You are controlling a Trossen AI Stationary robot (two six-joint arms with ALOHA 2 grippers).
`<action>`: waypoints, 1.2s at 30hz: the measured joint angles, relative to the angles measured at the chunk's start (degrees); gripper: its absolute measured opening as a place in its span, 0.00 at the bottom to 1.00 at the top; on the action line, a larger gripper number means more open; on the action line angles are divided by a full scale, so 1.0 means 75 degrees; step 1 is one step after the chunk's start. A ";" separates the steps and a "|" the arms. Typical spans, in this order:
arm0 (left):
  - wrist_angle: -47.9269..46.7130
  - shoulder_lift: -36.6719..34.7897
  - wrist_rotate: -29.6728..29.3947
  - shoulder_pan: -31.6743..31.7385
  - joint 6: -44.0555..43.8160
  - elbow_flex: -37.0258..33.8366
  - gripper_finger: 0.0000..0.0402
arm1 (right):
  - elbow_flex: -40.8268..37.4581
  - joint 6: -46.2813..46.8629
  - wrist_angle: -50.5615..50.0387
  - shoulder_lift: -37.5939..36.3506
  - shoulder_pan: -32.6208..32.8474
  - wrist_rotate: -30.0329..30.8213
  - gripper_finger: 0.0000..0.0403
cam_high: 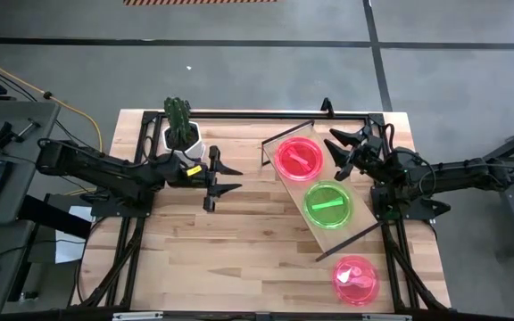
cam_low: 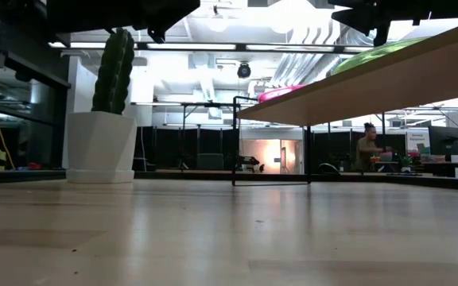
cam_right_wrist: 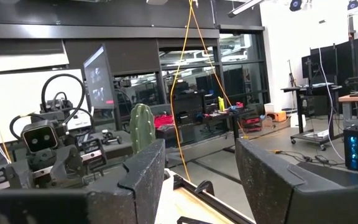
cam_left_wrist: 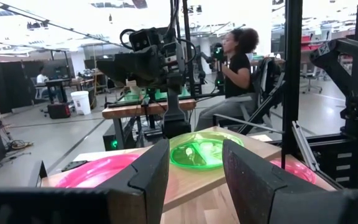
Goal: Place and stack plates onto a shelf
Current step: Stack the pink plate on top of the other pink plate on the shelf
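Observation:
The shelf is a light-wood board with black wire ends, lying slantwise on the table's right half. A pink plate and a green plate rest flat on it; the left wrist view shows the green plate and the pink plate ahead. Another pink plate lies on the table near the near edge. My left gripper is open, held left of the shelf and pointing at it. My right gripper is open, hovering by the shelf's far right side.
A white hexagonal pot with a cactus stands at the table's far left, beside my left arm. Bare planks lie between the pot and the shelf and along the near left. In the low view the shelf board stands raised above the tabletop. A person sits beyond the table.

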 joint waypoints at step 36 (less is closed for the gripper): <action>-0.0015 0.0006 0.0009 0.0000 -0.0001 0.0006 0.35 | 0.0000 -0.0023 -0.0291 0.0003 0.0000 -0.0003 0.46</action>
